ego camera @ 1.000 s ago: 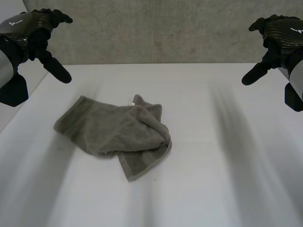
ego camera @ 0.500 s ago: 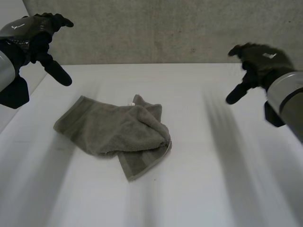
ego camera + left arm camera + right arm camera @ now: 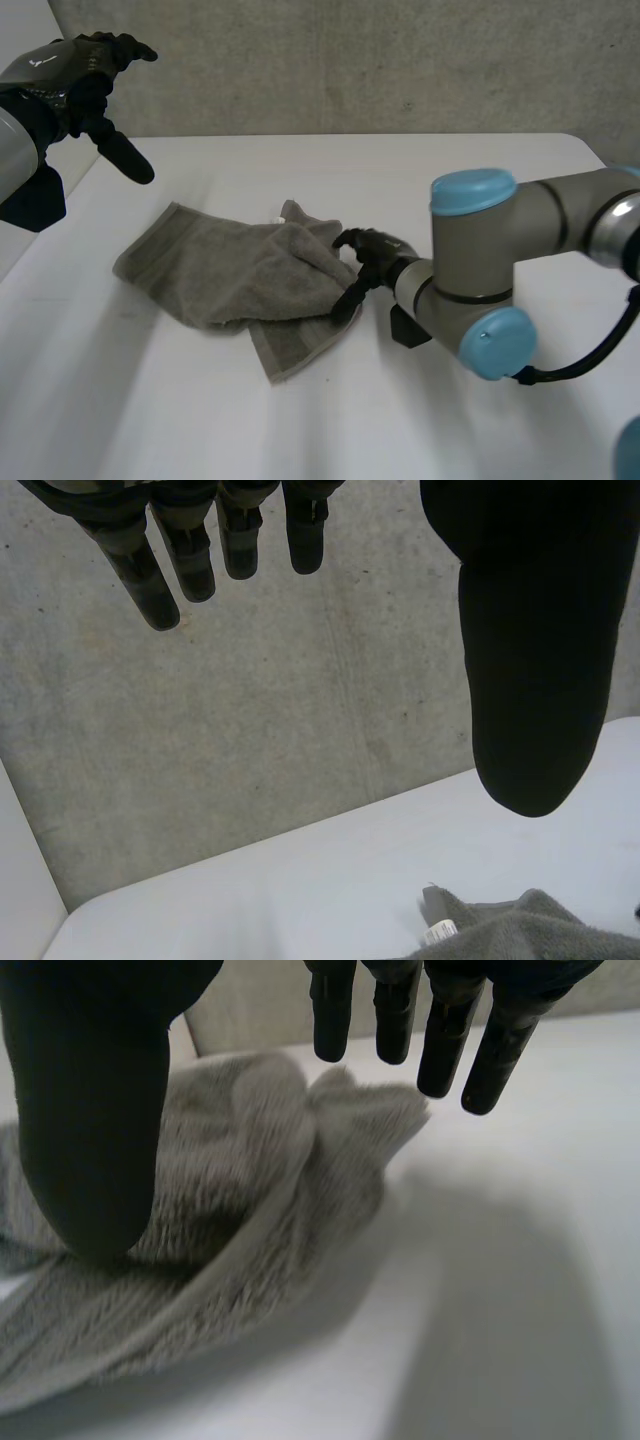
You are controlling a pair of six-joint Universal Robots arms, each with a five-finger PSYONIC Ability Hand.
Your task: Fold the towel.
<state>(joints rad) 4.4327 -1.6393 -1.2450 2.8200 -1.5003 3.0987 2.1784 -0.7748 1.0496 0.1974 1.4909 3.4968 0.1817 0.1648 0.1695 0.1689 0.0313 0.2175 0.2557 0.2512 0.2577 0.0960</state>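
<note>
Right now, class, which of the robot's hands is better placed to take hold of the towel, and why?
The right. The right hand is at the bunched end of the towel, its open fingers just over the cloth. The left hand hangs raised, well apart from the towel.

The towel (image 3: pixel 220 275) is plain olive-grey with a white tag (image 3: pixel 281 218); the table (image 3: pixel 450 170) is white, the wall (image 3: pixel 350 60) mottled grey.
</note>
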